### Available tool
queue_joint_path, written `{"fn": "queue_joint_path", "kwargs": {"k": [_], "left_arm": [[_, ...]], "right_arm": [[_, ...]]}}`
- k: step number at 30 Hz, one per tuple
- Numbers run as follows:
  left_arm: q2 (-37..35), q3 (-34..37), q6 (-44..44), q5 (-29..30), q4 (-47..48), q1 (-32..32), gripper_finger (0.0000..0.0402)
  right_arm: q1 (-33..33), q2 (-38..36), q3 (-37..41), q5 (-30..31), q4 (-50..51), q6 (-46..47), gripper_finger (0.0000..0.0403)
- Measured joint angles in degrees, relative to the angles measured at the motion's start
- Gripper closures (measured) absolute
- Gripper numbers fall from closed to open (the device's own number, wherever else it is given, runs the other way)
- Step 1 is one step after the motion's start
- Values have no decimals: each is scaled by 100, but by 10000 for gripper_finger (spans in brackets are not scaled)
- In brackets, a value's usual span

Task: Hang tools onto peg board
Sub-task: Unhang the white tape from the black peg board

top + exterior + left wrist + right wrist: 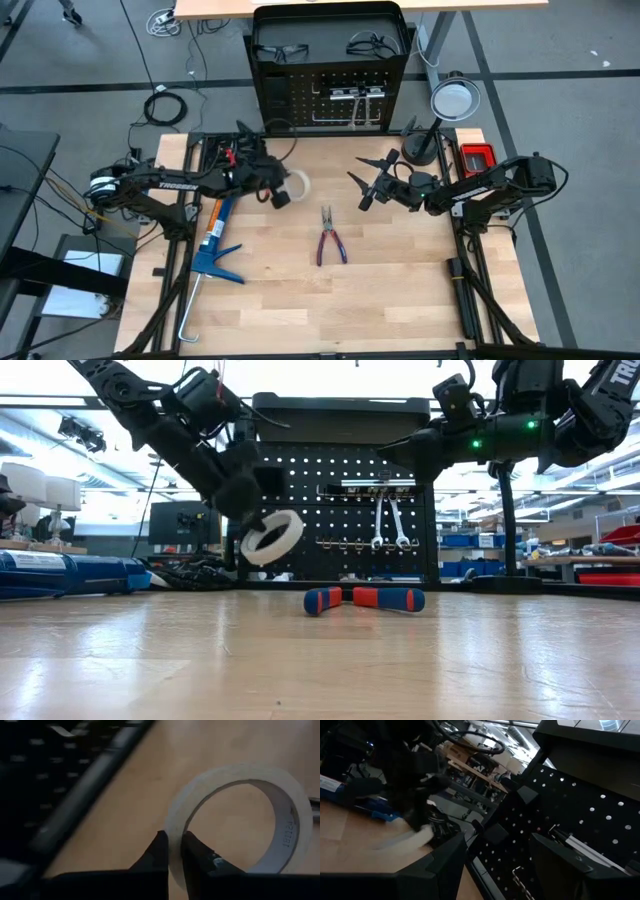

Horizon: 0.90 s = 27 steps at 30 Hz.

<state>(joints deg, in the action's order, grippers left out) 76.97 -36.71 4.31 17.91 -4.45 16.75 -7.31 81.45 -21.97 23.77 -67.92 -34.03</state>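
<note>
White tape roll (272,537) hung clear of the surface (300,300), pinched through its wall by the left claw (175,851), one finger inside the ring and one outside, just in front of the peg board (350,490) and toward its left side. Probably mid-carry toward a free hook, with the hanging itself not yet done. Best done by keeping the ring's opening facing the panel, lining it up with a hook tip, pushing on squarely, and releasing only once the roll sat behind the upturned end; risk of the roll twisting in such a thin pinch if nudged against the panel. Two silver wrenches (387,520) already hung on the hook row, with a silver bar above them. Red-handled pliers (331,240) lay flat mid-surface, well apart from both arms. Safety glasses (280,50) sat on top of the frame, seen only from overhead. Right claw (368,185) hovered above the surface right of centre, fingers apart and holding nothing. Blue caulking gun (213,245) lay along the left edge. Low view gave the roll's height off the surface; left wrist view alone showed the grip on the wall; high view alone showed how near the roll stood to the panel.
</note>
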Motion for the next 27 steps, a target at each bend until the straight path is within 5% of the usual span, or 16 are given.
{"fn": "queue_joint_path", "kwargs": {"k": [7,13,21,27], "left_arm": [[111,-145,-24,-1453,225,0,380],[894,-682,48,-2175,558,-27,380],[1966,-1214,418,-2256,697,-314,365],[2183,-1288,440,-1890,741,-382,294]], "right_arm": [[-3,0,-1,3,60,5,175],[-7,0,-1,26,101,5,175],[-72,0,-1,78,276,53,175],[-102,0,-1,83,571,106,175]]}}
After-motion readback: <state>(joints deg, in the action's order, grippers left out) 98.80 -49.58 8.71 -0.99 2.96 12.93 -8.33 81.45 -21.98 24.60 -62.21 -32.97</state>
